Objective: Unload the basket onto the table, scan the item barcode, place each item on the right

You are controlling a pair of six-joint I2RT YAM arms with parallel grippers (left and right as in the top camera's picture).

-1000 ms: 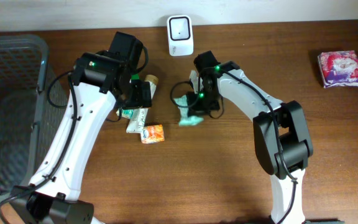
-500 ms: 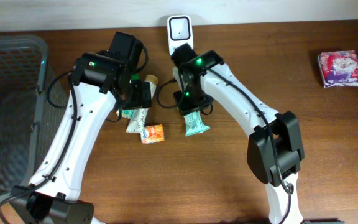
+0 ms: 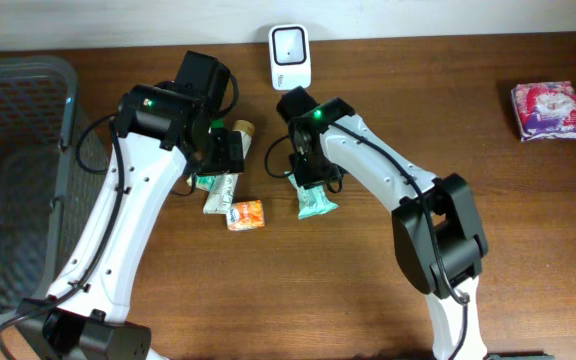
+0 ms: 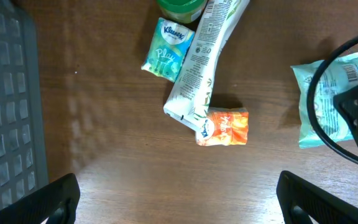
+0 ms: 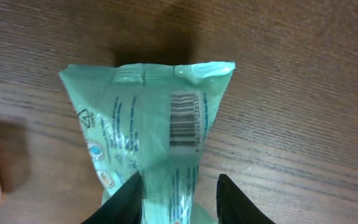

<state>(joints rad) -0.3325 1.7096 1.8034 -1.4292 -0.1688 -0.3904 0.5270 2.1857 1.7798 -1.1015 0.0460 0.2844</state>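
The wooden table [image 3: 528,230] carried a grey basket [image 3: 18,70] at its left edge. The left gripper [image 4: 176,190] hung with its jaws spread wide above a white tube [image 4: 204,68] and an orange packet [image 4: 224,127]. The right gripper [image 5: 179,198] straddled one end of the green packet [image 5: 148,118], which lay flat, apart from the white scanner [image 3: 291,45]. I could not tell whether it pinched. The barcode [image 5: 184,121] faced up.
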